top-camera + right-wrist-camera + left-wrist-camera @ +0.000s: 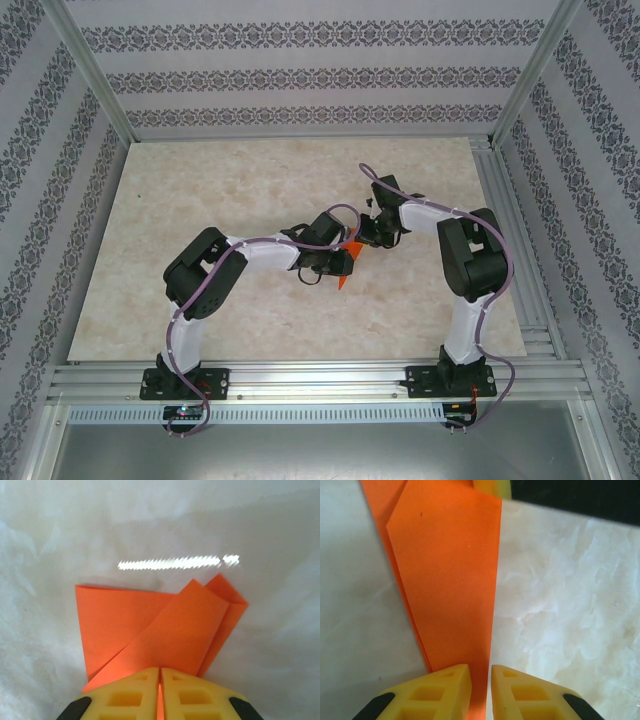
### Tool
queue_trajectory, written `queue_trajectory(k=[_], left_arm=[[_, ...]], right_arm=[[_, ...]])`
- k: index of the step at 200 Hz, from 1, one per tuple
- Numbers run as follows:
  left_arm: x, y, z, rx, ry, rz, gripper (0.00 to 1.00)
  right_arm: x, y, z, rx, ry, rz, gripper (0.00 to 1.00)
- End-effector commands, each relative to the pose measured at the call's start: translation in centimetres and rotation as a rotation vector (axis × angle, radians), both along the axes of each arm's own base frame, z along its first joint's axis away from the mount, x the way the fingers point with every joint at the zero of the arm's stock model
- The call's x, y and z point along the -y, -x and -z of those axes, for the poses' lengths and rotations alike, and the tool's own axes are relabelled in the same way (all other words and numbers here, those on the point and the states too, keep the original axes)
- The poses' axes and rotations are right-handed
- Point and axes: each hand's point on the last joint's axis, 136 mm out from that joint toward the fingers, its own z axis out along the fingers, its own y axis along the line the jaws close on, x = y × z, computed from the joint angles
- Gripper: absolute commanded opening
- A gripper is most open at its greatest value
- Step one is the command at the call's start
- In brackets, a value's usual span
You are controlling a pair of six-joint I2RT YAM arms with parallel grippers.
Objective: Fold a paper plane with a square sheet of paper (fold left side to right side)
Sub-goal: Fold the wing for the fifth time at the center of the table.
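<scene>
Both hands were on the folded orange paper [345, 262] at frame centre: left hand [481, 692], right hand [160, 690]. Edges should be aligned before creasing on the desk [250, 180].

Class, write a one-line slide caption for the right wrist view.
Right gripper pressing down on folded orange paper on the pale marble table.

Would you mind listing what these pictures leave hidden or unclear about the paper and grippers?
- Top external: the orange paper mostly hidden beneath both wrists.
- Left wrist: paper cut off by the top edge.
- Right wrist: the right gripper covers the paper's near edge; table glare blurs detail.
</scene>
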Motion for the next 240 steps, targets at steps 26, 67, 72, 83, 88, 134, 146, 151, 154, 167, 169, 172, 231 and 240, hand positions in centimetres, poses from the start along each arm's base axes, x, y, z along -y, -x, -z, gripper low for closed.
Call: queue_trajectory(k=[26,67,72,83,88,134,146,151,154,167,169,172,231,240], left_arm=[[-5.0,6.3,7.8,-0.215,-0.257,0.038,0.23],[-5.0,6.3,7.8,-0.215,-0.255,0.038,0.23],[-5.0,6.3,7.9,-0.216,-0.255,0.037,0.23],[-5.0,6.4,7.9,-0.217,-0.255,0.038,0.23],[-5.0,6.4,7.9,-0.217,-0.254,0.037,0.23],[-5.0,6.4,7.9,-0.219,-0.251,0.037,0.23],[-5.0,6.4,8.0,-0.219,-0.251,0.036,0.23],[-5.0,6.4,8.0,-0.220,-0.252,0.036,0.23],[-5.0,6.4,8.0,-0.220,-0.251,0.037,0.23],[-5.0,6.4,8.0,-0.220,-0.252,0.036,0.23],[-5.0,6.5,8.1,-0.221,-0.252,0.037,0.23],[-5.0,6.5,8.0,-0.221,-0.251,0.037,0.23],[-5.0,6.5,8.0,-0.221,-0.246,0.036,0.23],[-5.0,6.5,7.9,-0.220,-0.244,0.036,0.23]], right_arm=[[2.6,-2.2,0.7,0.027,0.079,0.033,0.11],[3.4,-3.1,1.1,0.020,0.092,0.047,0.11],[3.5,-3.3,1.1,0.022,0.093,0.048,0.11],[3.7,-3.6,1.1,0.024,0.095,0.051,0.11],[3.7,-3.7,1.0,0.023,0.097,0.051,0.11],[4.5,-4.9,0.7,0.031,0.094,0.072,0.11],[4.6,-5.1,0.7,0.032,0.093,0.075,0.11],[4.6,-5.2,0.6,0.034,0.092,0.076,0.11],[4.7,-5.3,0.6,0.035,0.093,0.078,0.11],[4.9,-5.5,0.7,0.032,0.094,0.083,0.11],[4.9,-5.5,0.7,0.032,0.094,0.083,0.11],[4.9,-5.5,0.7,0.032,0.094,0.085,0.11],[6.3,-6.7,0.7,0.032,0.124,0.099,0.11],[6.4,-7.0,0.1,0.046,0.118,0.098,0.11]])
